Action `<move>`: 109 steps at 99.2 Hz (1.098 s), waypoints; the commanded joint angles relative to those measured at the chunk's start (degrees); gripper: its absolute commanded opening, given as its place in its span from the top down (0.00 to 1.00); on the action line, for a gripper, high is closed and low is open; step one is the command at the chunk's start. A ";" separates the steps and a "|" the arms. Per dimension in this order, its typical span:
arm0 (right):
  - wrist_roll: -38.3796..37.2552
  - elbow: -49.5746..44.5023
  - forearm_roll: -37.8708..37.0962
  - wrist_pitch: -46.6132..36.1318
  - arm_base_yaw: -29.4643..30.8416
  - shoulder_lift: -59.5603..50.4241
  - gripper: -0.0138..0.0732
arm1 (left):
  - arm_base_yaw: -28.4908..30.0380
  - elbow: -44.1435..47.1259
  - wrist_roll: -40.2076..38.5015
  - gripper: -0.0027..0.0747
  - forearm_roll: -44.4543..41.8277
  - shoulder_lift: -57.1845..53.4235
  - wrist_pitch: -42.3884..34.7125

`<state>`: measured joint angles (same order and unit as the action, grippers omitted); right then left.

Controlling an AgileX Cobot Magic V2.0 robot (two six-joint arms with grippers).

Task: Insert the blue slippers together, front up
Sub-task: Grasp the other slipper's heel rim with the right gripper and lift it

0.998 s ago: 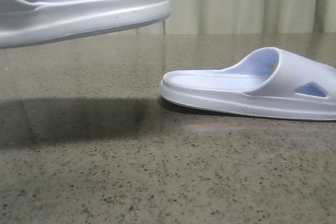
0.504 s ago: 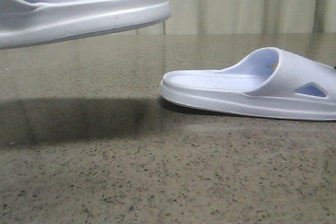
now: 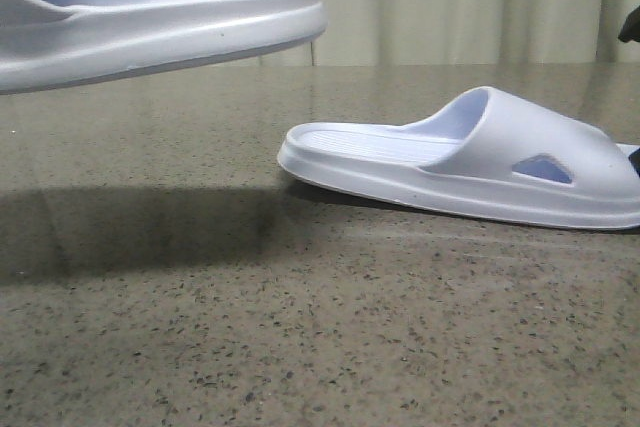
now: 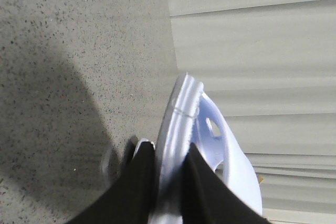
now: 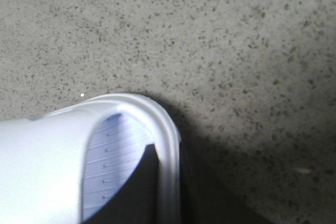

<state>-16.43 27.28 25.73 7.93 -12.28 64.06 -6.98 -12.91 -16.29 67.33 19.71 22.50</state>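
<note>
One pale blue slipper hangs in the air at the upper left of the front view, its long footbed end pointing right. My left gripper is shut on its sole edge, one black finger on each side. The other slipper lies low over the table at the right, with its strap to the right and its ribbed footbed pointing left. My right gripper is shut on that slipper's rim at the strap end, with one finger inside on the ribbed footbed.
The speckled stone table carries a dark shadow under the raised slipper. Pale curtains hang behind the far edge. A dark bit of the right arm shows at the right edge of the front view.
The right slipper has slid left, toward the raised one, and turned a little. A dark bit of the right arm has come into the front view. The left slipper has not moved.
</note>
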 commanded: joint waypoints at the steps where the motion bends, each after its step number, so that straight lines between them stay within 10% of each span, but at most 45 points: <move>1: 0.14 0.95 -0.09 -5.09 0.00 -0.03 0.96 | -0.53 -1.97 -0.11 0.94 1.91 0.23 -1.24; 50: 0.14 7.66 -0.39 -15.66 0.00 -8.91 0.96 | -0.53 -1.97 -0.11 0.94 1.77 0.23 -1.24; 109: 0.24 18.64 2.98 14.35 0.00 -27.36 0.96 | -0.53 -1.97 0.02 0.94 1.33 0.23 -0.57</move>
<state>-16.52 43.77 26.93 21.72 -12.42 38.49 -6.98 -12.91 -16.29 67.01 19.71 22.72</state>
